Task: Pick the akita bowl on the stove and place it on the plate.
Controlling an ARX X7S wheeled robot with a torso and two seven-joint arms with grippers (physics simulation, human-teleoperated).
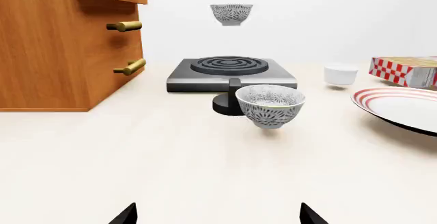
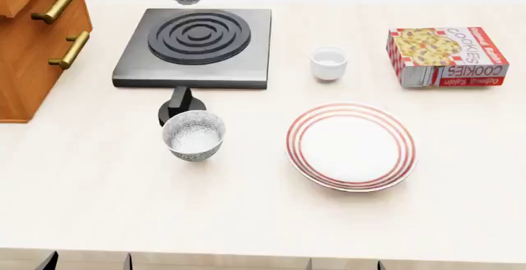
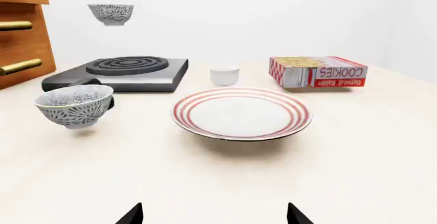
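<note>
So the akita bowl (image 1: 231,14) wasn't actually sitting on the burner rings. In both wrist views it hung in the air above the far edge of the stove (image 1: 231,73), toward the far left of the bench (image 2: 98,208). From the head view I honestly couldn't tell whether it was over the stove or just behind it. Its twin, the second bowl (image 2: 194,135), was in front of the stove right against the black knob (image 2: 180,106), so that's the easy one to grab by mistake. The plate (image 2: 352,113) was near the middle of the bench, right of the twin and well apart from both bowls. My guess on handling: a small glazed ceramic-looking thing, light but rigid, slick on the outside, with curved walls that could squirt out of a side squeeze. I'd pinch the rim, one finger inside and one outside, coming from above. The left gripper (image 1: 218,216) had its fingertips spread wide with nothing between them, touching nothing, back at the near edge. The right gripper (image 3: 215,215) was the same: tips wide apart, empty, facing the plate.
</note>
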